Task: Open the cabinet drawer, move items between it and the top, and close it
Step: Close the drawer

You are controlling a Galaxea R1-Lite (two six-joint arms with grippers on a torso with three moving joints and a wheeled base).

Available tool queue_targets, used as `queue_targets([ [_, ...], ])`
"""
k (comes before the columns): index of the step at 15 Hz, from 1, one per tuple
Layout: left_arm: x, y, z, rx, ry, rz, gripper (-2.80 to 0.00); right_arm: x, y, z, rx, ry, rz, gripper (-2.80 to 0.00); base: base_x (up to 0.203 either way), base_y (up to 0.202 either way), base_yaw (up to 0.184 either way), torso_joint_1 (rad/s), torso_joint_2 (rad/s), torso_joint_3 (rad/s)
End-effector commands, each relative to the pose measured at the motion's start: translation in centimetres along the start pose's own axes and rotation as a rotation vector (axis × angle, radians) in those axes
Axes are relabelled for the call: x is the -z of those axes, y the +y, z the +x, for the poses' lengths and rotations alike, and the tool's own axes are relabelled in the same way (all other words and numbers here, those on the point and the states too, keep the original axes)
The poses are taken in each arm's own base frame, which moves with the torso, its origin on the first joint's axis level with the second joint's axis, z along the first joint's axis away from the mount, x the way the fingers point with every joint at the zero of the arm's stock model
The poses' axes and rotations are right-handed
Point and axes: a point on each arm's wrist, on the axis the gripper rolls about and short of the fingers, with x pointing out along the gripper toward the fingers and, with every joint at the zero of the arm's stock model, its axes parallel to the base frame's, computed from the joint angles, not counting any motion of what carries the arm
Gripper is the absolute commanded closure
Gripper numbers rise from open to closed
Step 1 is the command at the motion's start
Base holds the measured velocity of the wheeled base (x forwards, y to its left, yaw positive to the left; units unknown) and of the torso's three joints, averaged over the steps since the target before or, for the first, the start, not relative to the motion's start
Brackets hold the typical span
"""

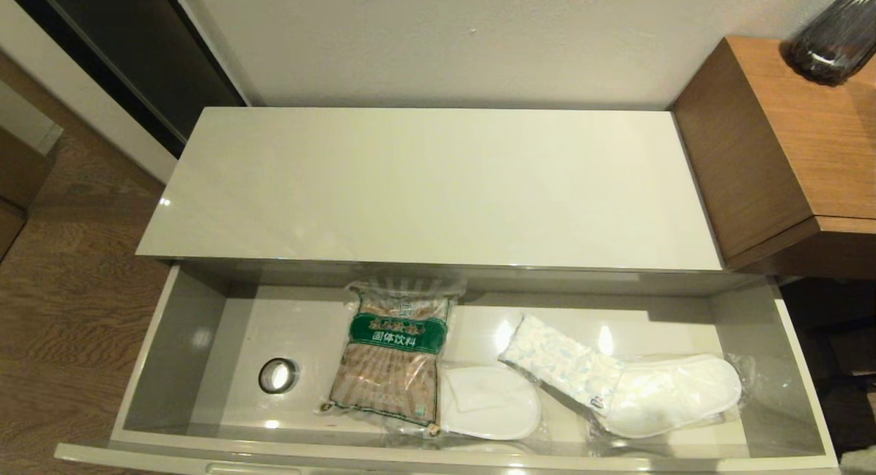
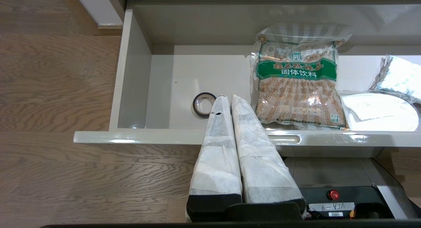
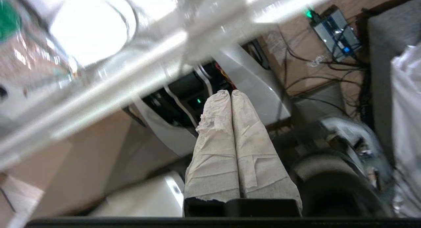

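The right tool (image 3: 231, 93) sits at picture centre, its two cloth-wrapped fingers (image 3: 213, 149) pressed together side by side with nothing between them. Its tips point at the robot's dark and grey base (image 3: 184, 96). A pale, glossy drawer edge (image 3: 108, 90) runs as a blurred diagonal band from eight o'clock to one o'clock. Beyond it, at eleven o'clock, a round white shape (image 3: 88, 31) glares under clear plastic. At two o'clock, tangled black cables (image 3: 315, 70) and a small grey box (image 3: 335, 31) lie on the brown floor (image 3: 296, 40).
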Motion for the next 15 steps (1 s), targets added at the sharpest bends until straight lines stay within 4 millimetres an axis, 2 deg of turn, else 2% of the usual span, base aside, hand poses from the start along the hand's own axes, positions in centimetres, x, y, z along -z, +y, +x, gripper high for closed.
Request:
queue_targets([
  [1, 0.0, 0.0, 0.0, 0.000, 0.000, 0.000, 0.00, -1.7, 1.7, 4.6, 0.081, 0.097, 0.016, 0.00, 0.000, 0.000, 0.000, 0.000, 0.00, 0.000],
  [4, 0.0, 0.0, 0.0, 0.000, 0.000, 0.000, 0.00, -2.2, 3.0, 10.0, 0.161, 0.224, 0.002, 0.00, 0.000, 0.000, 0.000, 0.000, 0.00, 0.000],
  [7, 0.0, 0.0, 0.0, 0.000, 0.000, 0.000, 0.00, 0.2, 3.9, 14.7, 0.196, 0.374, -0.081, 0.00, 0.000, 0.000, 0.000, 0.000, 0.00, 0.000],
  [9, 0.0, 0.0, 0.0, 0.000, 0.001, 0.000, 0.00, 2.2, 3.7, 16.0, 0.191, 0.410, -0.134, 0.00, 0.000, 0.000, 0.000, 0.000, 0.00, 0.000],
  [15, 0.0, 0.0, 0.0, 0.000, 0.000, 0.000, 0.00, 2.6, 3.8, 17.3, 0.222, 0.452, -0.130, 0.00, 0.000, 0.000, 0.000, 0.000, 0.00, 0.000],
])
